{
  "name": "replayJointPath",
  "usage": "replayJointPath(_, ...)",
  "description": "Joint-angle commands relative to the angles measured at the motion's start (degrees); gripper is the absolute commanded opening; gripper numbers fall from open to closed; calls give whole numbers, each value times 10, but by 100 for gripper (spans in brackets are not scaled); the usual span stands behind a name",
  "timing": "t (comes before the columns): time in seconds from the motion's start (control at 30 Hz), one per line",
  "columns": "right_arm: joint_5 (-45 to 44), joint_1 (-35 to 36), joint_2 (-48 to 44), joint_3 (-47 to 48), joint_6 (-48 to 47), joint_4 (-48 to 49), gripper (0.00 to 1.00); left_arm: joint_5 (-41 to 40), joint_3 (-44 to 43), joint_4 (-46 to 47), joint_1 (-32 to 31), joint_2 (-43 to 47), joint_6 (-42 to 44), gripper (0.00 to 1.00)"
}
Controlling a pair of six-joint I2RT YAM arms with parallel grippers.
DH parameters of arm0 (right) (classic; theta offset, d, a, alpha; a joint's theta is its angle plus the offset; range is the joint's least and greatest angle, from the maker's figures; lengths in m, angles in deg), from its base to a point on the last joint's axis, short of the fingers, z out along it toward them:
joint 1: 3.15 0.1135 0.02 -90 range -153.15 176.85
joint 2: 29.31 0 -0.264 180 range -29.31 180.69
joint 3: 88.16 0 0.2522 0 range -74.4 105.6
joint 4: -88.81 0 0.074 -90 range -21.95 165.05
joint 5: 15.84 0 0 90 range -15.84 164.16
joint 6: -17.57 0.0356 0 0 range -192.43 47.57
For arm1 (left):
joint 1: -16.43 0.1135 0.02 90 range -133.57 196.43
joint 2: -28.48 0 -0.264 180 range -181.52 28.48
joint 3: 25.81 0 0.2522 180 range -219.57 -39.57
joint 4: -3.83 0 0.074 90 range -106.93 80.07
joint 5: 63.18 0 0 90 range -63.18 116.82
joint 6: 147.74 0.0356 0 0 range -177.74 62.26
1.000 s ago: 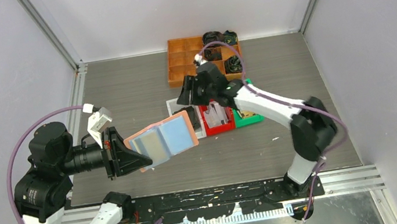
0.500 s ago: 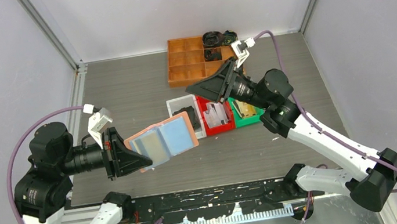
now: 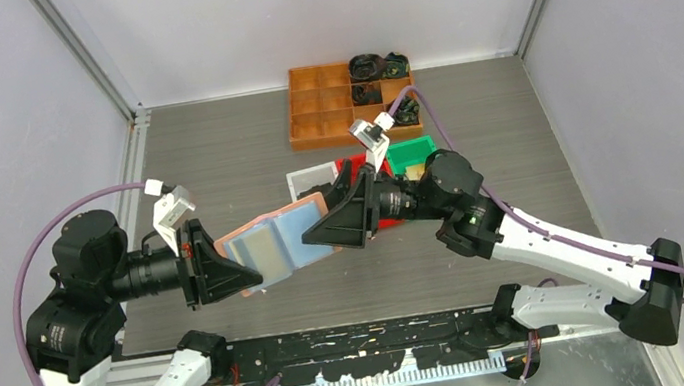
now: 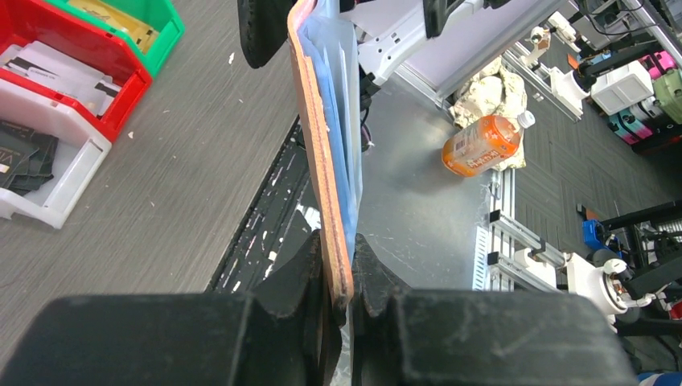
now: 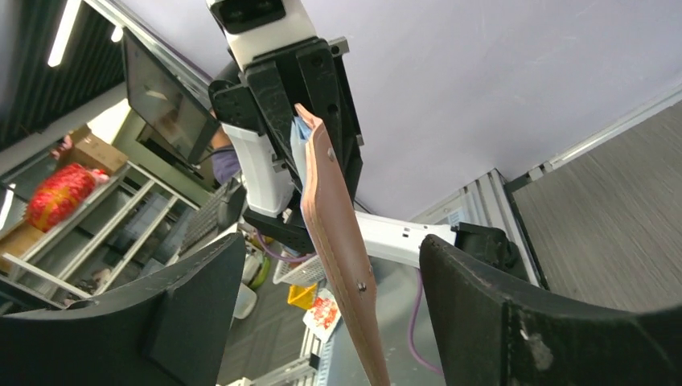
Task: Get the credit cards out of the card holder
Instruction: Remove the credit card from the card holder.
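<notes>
**Overhead and both wrist views.** Your left gripper (image 4: 338, 257) was clamped shut on the near edge of the card holder (image 3: 280, 244). One finger (image 4: 299, 269) pressed flat against the salmon leather, the other against the plastic pockets. You held the holder unfolded and raised off the table (image 3: 211, 151), with its pale blue plastic pockets turned up toward the overhead camera.

One of the credit cards (image 3: 263, 249), grey-gold, appeared to sit in the pocket nearest that gripper, though the plastic clouded it.

Your right gripper (image 5: 346, 314) stood at the holder's opposite edge with its jaws spread wide. One finger (image 5: 185, 322) lay to each side of the leather, with a clear gap on both sides, so it gripped nothing.

Three bins stood on the table in a row just beyond the holder's far edge.
- The white bin (image 4: 72, 173) contained dark cards.
- The red bin (image 4: 121, 80) contained pale cards.
- The green bin (image 4: 165, 24) contained gold ones.

In the overhead view your right arm covered most of the red bin.

The orange tray (image 3: 326, 104) lay well beyond the holder, past the bins. Dark items filled the compartments farthest from the holder.
</notes>
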Motion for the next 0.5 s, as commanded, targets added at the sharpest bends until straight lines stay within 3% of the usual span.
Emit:
replayJointPath(0.0,-29,22,-13,8,-63,-23,77,-1,-2,4,0,-2,12,0)
replayJointPath(0.23,-85,62,13,20,-100,-56,19,-9,1,1,0,-3,15,0)
replayJointPath(0.33,-116,70,12,19,-106,-66,11,-19,4,0,0,1,19,0)
replayJointPath(0.47,-147,70,-7,-2,-105,-41,1,-24,5,-4,0,1,23,13)
